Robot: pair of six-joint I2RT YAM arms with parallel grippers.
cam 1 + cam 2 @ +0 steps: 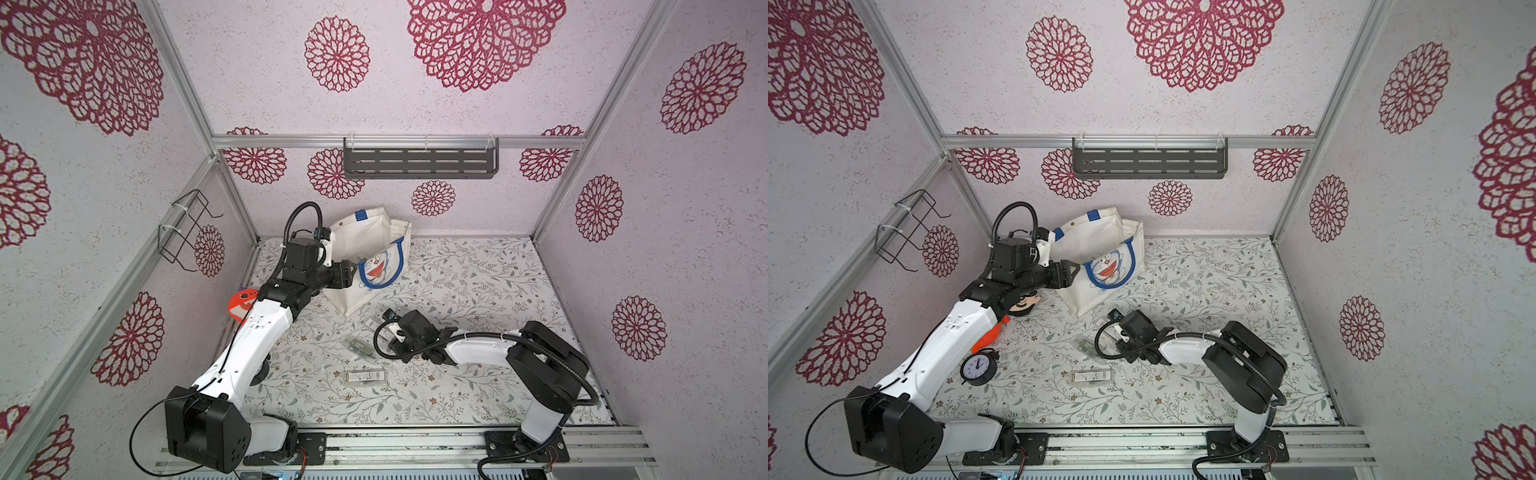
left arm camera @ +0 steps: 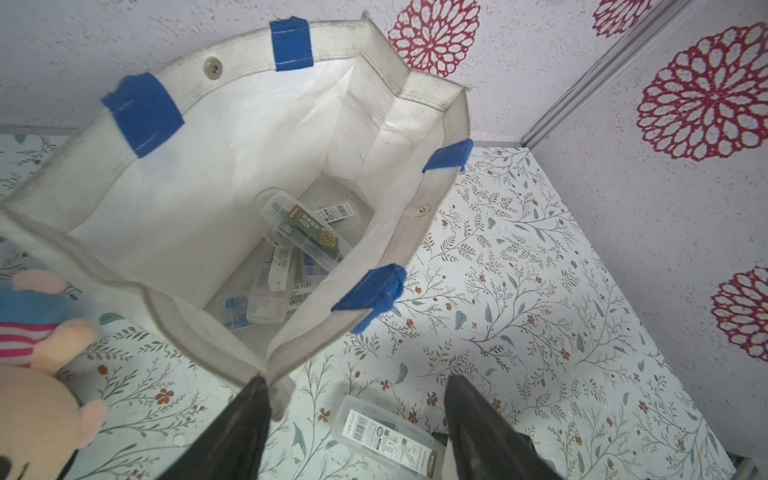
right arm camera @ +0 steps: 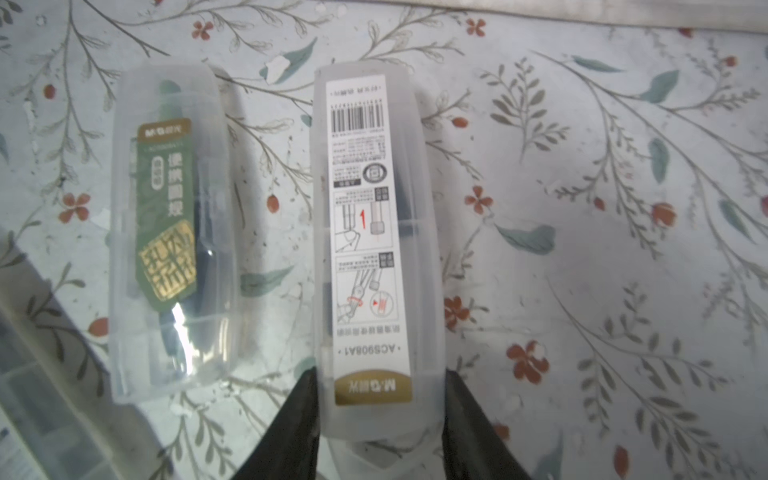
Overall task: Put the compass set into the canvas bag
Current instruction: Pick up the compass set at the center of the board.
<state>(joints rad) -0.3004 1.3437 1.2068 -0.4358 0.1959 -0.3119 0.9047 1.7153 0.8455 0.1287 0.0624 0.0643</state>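
I had the right gripper (image 3: 380,390) clamped on the barcode-labelled compass set (image 3: 370,232) at lower centre, left gripper (image 2: 359,395) wide at the canvas bag (image 2: 187,187) rim.

Can't see the right gripper's fingertips in both top views: buried under its own wrist. Same for most of the clear plastic compass case with white barcode label (image 3: 370,249). Can't count the overlapping clear cases (image 2: 291,249) piled in the cream canvas bag with blue handles (image 2: 124,199). Only part of the peach-faced plush doll (image 2: 37,386), cropped in left wrist view. Can't make out the corner case (image 3: 29,415) in right wrist view: cropped, blurred.
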